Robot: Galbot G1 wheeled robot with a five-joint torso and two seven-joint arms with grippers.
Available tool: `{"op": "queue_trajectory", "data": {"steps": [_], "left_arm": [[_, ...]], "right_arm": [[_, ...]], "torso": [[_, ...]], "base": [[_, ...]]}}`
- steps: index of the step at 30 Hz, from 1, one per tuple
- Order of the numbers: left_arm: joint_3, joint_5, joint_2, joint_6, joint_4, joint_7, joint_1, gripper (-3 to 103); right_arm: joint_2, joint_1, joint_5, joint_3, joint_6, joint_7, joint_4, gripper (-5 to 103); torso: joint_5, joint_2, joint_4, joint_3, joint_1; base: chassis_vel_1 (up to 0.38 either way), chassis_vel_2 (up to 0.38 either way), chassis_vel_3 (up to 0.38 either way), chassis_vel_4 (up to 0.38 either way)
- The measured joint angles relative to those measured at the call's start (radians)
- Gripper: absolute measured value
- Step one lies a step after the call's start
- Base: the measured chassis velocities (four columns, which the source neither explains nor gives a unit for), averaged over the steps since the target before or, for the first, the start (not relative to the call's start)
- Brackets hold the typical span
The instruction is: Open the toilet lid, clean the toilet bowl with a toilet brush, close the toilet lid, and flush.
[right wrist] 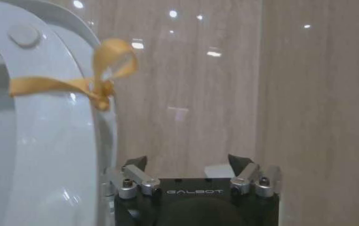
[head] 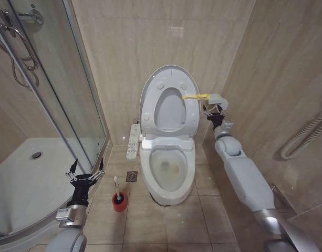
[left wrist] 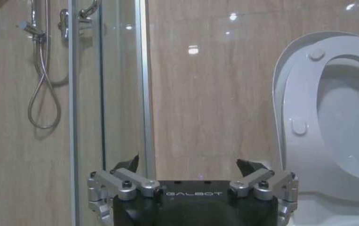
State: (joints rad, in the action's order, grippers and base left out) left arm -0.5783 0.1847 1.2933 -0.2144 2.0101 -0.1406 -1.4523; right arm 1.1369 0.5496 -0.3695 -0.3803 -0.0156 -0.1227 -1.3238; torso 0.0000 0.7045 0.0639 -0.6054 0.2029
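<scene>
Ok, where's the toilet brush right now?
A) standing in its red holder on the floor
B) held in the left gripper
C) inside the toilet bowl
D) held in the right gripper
A: the toilet brush stands upright in the red holder on the floor tiles, left of the toilet bowl, with the open left gripper beside it.

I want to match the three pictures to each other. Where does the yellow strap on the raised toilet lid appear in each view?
Head view: the yellow strap crosses the right rim of the raised toilet lid, beside the right gripper.
Left wrist view: a sliver of yellow at the right edge may be the strap; I cannot be sure.
Right wrist view: upper left, tied in a loop at the lid's edge.
Shared landmark: the lid.
</scene>
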Motion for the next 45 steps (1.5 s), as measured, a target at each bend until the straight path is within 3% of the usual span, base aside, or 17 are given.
{"op": "queue_trajectory", "data": {"steps": [6, 7, 15, 26, 45], "left_arm": [[0.000, 0.000, 0.000, 0.000, 0.000, 0.000, 0.000, 100], [0.000, 0.000, 0.000, 0.000, 0.000, 0.000, 0.000, 100], [0.000, 0.000, 0.000, 0.000, 0.000, 0.000, 0.000, 100], [0.000, 0.000, 0.000, 0.000, 0.000, 0.000, 0.000, 100], [0.000, 0.000, 0.000, 0.000, 0.000, 0.000, 0.000, 100]], "right_arm": [[-0.038, 0.110, -0.041, -0.043, 0.015, -0.024, -0.099, 86], [-0.045, 0.160, -0.052, -0.058, 0.020, -0.032, -0.143, 100], [-0.042, 0.386, -0.059, -0.103, 0.021, -0.065, -0.322, 100], [0.067, 0.600, 0.013, -0.145, -0.003, -0.086, -0.494, 100], [0.213, 0.749, 0.104, -0.208, -0.068, -0.037, -0.616, 100]], "torso": [[-0.0001, 0.000, 0.0002, 0.000, 0.000], [0.0000, 0.000, 0.0003, 0.000, 0.000], [0.0002, 0.000, 0.0004, 0.000, 0.000], [-0.0002, 0.000, 0.0002, 0.000, 0.000], [-0.0001, 0.000, 0.0002, 0.000, 0.000]], "base": [[0.000, 0.000, 0.000, 0.000], [0.000, 0.000, 0.000, 0.000], [0.000, 0.000, 0.000, 0.000], [0.000, 0.000, 0.000, 0.000], [0.000, 0.000, 0.000, 0.000]]}}
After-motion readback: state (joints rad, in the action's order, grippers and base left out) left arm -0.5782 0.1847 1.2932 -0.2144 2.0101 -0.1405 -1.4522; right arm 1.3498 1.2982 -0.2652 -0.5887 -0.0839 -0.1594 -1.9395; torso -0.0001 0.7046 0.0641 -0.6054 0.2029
